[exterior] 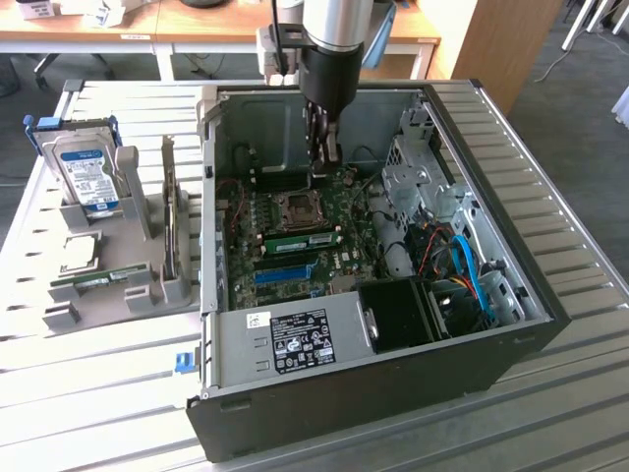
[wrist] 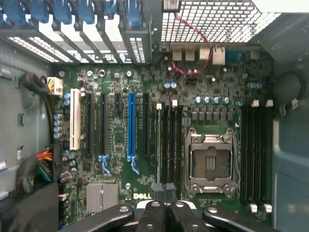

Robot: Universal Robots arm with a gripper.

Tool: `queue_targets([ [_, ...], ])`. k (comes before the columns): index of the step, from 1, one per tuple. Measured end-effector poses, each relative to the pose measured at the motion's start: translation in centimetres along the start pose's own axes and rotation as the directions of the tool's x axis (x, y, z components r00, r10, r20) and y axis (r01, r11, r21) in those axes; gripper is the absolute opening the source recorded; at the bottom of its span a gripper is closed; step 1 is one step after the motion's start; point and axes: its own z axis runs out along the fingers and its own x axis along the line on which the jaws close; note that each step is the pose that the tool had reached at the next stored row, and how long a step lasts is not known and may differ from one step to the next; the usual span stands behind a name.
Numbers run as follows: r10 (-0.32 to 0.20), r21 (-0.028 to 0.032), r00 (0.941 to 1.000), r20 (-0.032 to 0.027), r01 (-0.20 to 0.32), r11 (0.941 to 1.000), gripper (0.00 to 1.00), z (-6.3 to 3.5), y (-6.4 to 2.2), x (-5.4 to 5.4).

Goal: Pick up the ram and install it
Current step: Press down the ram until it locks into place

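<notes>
The hand (exterior: 325, 157) hung inside the open computer case (exterior: 511, 285), over the motherboard (exterior: 344, 261), its fingers (wrist: 158, 189) pressed together and apparently holding nothing; a reasonable posture for pushing down rather than carrying; the ram (exterior: 300, 239) stood edge-up in a slot just below the empty processor socket (exterior: 295, 207) at frame centre, seemingly seated; at the exterior view's left, on the slatted counter (exterior: 88, 393), a grey holder (exterior: 147, 285) kept a hard drive (exterior: 86, 175) upright, a processor chip (exterior: 81, 252) flat and another green stick (exterior: 93, 282)
</notes>
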Motion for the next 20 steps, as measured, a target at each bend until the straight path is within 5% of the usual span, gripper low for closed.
queue_targets([
  [17, 0.002, 0.0005, 1.0, 0.0001, -0.002, 1.0, 0.11, 0.0, -0.2, -0.01],
  [20, 0.042, 0.0002, 0.9991, 0.0007, -0.042, 0.9991, 0.11, 0.0, -0.2, -0.01],
])
